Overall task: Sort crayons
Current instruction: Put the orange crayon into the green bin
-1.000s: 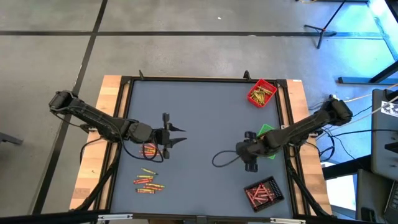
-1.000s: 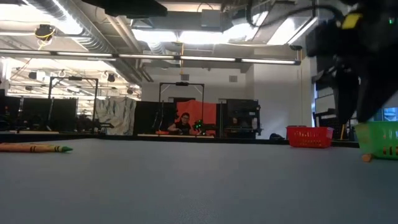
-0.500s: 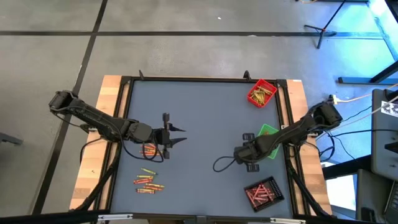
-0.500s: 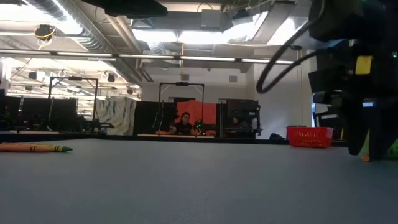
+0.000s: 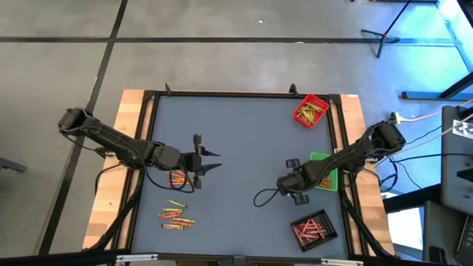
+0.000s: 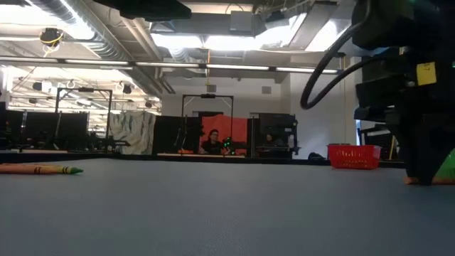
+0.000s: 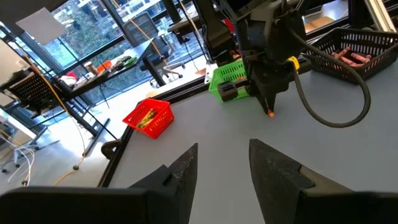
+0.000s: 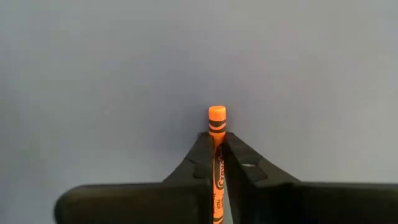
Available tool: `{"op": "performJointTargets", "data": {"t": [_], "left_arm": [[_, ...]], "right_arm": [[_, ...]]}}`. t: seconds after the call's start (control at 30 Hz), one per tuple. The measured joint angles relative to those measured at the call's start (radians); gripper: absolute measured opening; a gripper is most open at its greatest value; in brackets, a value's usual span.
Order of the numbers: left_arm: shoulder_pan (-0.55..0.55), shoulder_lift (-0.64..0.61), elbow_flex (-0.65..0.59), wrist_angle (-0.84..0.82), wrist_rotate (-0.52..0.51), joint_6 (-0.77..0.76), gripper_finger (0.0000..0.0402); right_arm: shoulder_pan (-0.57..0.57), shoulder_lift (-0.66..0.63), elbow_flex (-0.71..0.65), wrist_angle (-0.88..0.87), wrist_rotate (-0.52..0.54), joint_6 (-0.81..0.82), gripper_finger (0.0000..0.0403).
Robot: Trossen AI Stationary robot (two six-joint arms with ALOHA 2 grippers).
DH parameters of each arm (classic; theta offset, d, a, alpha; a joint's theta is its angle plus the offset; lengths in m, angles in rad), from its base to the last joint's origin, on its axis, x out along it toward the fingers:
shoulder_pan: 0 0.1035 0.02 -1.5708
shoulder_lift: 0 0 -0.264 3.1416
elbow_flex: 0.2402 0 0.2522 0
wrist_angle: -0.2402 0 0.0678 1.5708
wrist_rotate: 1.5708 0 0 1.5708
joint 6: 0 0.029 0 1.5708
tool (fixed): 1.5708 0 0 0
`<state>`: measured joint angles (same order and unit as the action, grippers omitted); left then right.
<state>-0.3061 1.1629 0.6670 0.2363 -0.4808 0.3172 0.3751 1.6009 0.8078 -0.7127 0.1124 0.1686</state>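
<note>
An orange crayon (image 8: 216, 118) lies on the grey table just in front of the green tray (image 5: 325, 177), and my right gripper (image 8: 216, 138) points down and is shut on it. The left wrist view shows this gripper (image 7: 268, 106) with the crayon (image 7: 271, 113) at its tips. My left gripper (image 5: 211, 164) hovers open over the table's left half, pointing right, with nothing between its fingers. More crayons (image 5: 177, 214) lie loose on the table at the near left, and some crayons (image 5: 177, 177) lie under the left arm. My right gripper pinches the orange crayon's two long sides (image 8: 216, 140) between its two fingers, which come from above, pointing down. One blunt end (image 8: 216, 112) sticks out past the fingertips. The crayon appears to lie flat on the table (image 6: 410, 180).
A red tray (image 5: 311, 111) with crayons stands at the far right corner. A black tray (image 5: 313, 227) with reddish crayons stands at the near right. A loop of the right arm's cable (image 5: 266, 196) lies over the table. A person sits far behind the table (image 6: 210, 142).
My right gripper has sunk down to the table beside the green tray, rolled a little about its own axis, and shut on the orange crayon. My left arm has kept still.
</note>
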Motion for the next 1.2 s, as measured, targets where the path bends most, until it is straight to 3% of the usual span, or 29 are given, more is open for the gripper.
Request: {"op": "performJointTargets", "data": {"t": [0.13,0.27,0.6,0.8,1.2], "left_arm": [[0.000,0.000,0.000,0.000,0.000,0.000,0.0128],[0.000,0.000,0.000,0.000,0.000,0.000,0.0128],[0.000,0.000,0.000,-0.003,0.000,0.000,0.0128],[0.000,0.000,0.000,-0.011,0.000,0.000,0.0128],[0.000,0.000,0.000,-0.011,0.000,0.000,0.0128]], "right_arm": [[-0.017,0.002,0.000,0.025,0.044,-0.010,0.0025],[-0.027,-0.005,0.045,-0.003,0.091,-0.010,0.0010],[-0.023,-0.136,0.273,-0.350,0.150,0.202,0.0011],[-0.022,-0.247,0.230,-0.495,0.179,0.413,0.0008],[-0.021,-0.418,0.073,-0.611,0.182,0.716,0.0009]]}}
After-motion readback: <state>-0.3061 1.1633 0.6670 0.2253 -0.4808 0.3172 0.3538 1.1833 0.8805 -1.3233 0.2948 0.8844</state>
